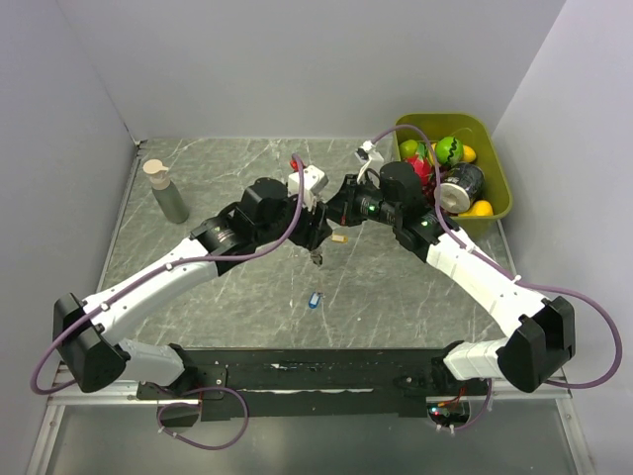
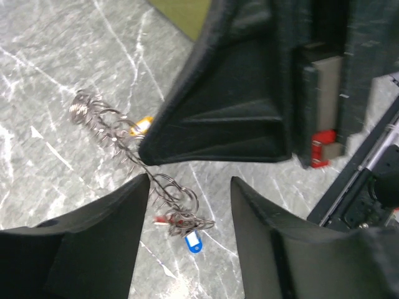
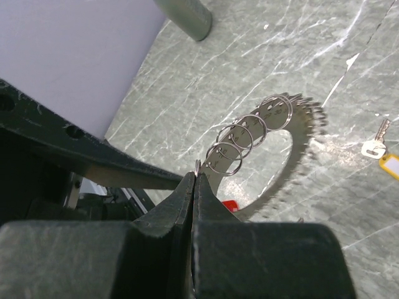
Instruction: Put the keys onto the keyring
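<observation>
my right gripper (image 3: 195,180) is clamped on the keyring (image 3: 298,156) rim, held off the table. left gripper (image 2: 190,182) fingers apart. blue key (image 1: 315,300) at the keyring's 6 o'clock: probably light and slippery, so pinch its plastic head.

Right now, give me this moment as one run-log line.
right gripper: shut on keyring rim, ring held up | left gripper: open, close to ring | blue key: loose on table

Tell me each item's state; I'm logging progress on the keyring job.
left claw: open, empty
right claw: shut on the keyring
keyring: gripped at its rim
blue key: loose on the table
yellow-tagged key: loose on the table
bottle: upright, capped
</observation>
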Controlling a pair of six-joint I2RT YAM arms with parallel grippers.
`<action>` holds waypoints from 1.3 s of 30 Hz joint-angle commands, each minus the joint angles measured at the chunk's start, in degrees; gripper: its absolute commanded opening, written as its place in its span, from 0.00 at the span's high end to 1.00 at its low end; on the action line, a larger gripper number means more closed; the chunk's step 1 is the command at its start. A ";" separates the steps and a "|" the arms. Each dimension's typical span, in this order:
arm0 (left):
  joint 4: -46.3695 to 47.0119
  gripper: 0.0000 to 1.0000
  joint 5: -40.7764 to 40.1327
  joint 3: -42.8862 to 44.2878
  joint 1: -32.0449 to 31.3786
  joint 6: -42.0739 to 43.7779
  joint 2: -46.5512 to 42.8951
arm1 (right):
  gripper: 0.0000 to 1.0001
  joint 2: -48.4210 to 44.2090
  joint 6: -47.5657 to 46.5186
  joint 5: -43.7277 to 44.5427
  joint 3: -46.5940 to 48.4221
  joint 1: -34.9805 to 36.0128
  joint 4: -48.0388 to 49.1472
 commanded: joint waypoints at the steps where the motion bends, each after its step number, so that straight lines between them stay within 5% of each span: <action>1: 0.81 0.49 -3.11 1.97 -0.13 1.07 0.52 | 1.00 -1.04 0.67 -1.08 3.39 0.27 2.91; 16: 2.04 0.99 -5.57 0.22 -0.22 0.28 -1.49 | 1.00 -1.48 0.94 -1.96 2.25 0.27 3.70; 28: 4.06 0.99 -3.73 -2.51 1.18 -0.95 -5.89 | 1.00 -1.66 1.29 -4.15 0.76 0.18 5.37; 35: 6.17 0.99 5.74 -4.18 6.02 -2.00 -8.88 | 0.99 -2.54 0.76 -9.59 -1.62 -0.43 8.45; 39: 5.74 0.99 11.54 -3.92 7.69 -0.60 -9.67 | 0.90 -2.98 0.24 -13.29 -2.50 -1.14 11.87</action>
